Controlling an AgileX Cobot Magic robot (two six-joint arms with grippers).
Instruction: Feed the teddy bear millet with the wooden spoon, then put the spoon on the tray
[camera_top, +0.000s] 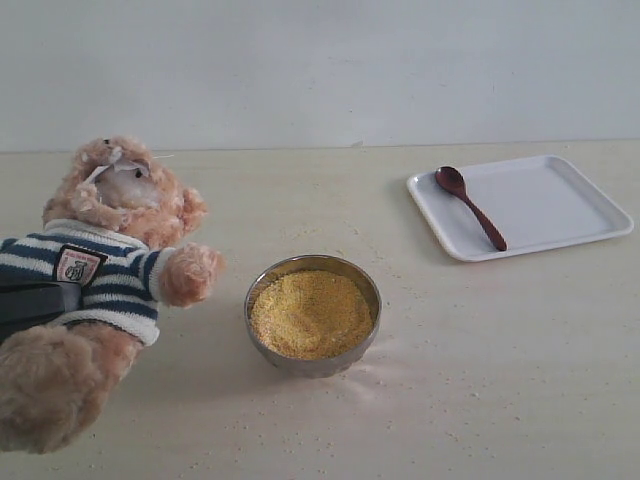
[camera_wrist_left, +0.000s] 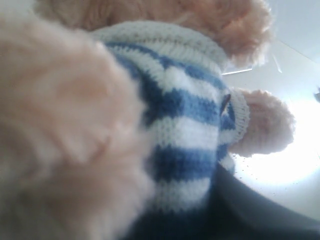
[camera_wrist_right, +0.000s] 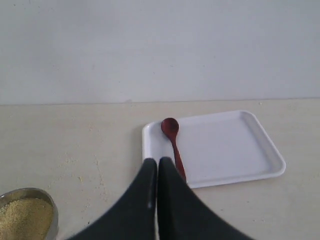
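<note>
The teddy bear leans at the far left in its striped shirt, arm stretched toward the steel bowl of millet. My left gripper is closed around the bear's torso; one dark finger presses against the shirt. The wooden spoon lies on the white tray at the back right, bowl end pointing away. My right gripper is shut and empty, hovering short of the tray and spoon; it is outside the exterior view.
Loose yellow grains are scattered on the pale table around the bowl and toward the tray. A plain white wall closes the back. The bowl's rim shows at the corner of the right wrist view.
</note>
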